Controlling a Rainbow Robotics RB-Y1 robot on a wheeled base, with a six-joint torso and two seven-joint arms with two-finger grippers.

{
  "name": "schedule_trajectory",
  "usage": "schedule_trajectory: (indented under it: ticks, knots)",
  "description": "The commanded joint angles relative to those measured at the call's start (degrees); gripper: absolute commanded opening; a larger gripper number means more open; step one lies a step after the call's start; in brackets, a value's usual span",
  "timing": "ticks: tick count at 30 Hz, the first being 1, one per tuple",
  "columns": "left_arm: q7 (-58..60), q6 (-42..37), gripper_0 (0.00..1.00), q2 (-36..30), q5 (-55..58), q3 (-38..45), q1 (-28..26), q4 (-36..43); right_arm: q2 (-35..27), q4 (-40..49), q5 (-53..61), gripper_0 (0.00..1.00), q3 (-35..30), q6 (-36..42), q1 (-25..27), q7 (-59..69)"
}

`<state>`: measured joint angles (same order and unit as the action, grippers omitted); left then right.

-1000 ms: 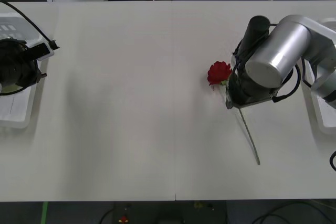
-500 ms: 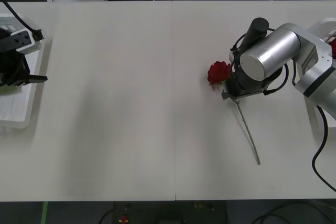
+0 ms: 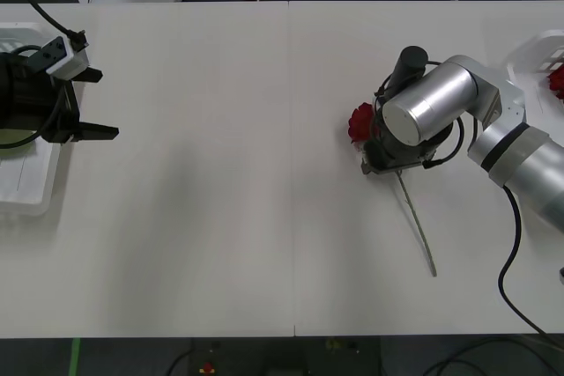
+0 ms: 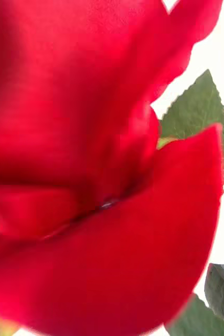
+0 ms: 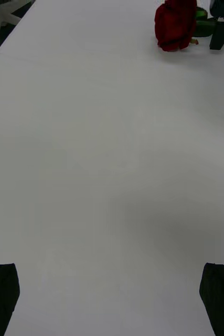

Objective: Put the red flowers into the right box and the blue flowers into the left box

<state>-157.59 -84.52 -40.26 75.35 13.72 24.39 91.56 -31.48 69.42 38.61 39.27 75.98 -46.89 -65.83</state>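
Right gripper (image 3: pixel 374 158) sits low on the table over the red rose (image 3: pixel 359 122), grip state hidden; its stem (image 3: pixel 416 223) trails toward the robot. Left gripper (image 3: pixel 95 105) waits spread, well apart.

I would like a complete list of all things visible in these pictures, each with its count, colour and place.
red flower on the table: one, deep red bloom with a thin green stem, right half of the table, bloom beside the right gripper, stem trailing toward the robot.
red flower in the box: at least one, red, partly visible at the right edge.
right box: one, white, far right edge of the table.
left box: one, white, far left edge of the table.
table: one, white.
left gripper: black fingers, open, by the left box, pointing across the table.
right gripper: down at the rose bloom.
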Motion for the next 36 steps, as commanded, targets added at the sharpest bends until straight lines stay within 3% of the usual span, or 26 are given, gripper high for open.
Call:
schedule_trajectory:
  ticks: [1, 3, 5, 20, 29, 36]
  knots:
    - [2.59, -0.56, 1.0, -0.35, 2.52, -2.73, 6.54, -5.6, 1.51, -1.31, -0.03, 0.56, 0.28, -1.18, -2.77, -3.08]
    - [2.59, -0.56, 1.0, -0.79, 3.49, -4.31, 8.39, -9.38, 1.6, -1.75, 0.33, 0.22, 0.28, -1.18, -2.85, -2.9]
    - [2.59, -0.56, 1.0, -1.22, 4.36, -5.63, 9.62, -12.45, 1.68, -2.19, 0.85, 0.0, 0.28, -1.18, -3.12, -2.64]
    - [2.59, 1.02, 1.0, -12.65, 19.48, -20.49, 15.77, -22.83, -0.78, -6.32, 8.32, 0.0, -3.33, 0.49, -8.83, -2.29]
    - [2.59, 1.55, 1.0, -13.09, 20.45, -21.28, 16.12, -22.83, -9.21, -6.32, 12.02, 0.0, -7.19, 4.18, -14.46, -5.01]
    - [2.59, 1.55, 1.0, -13.09, 21.33, -21.28, 16.74, -22.74, -18.18, -10.45, 7.18, 0.0, -9.39, 9.19, -20.17, -16.96]
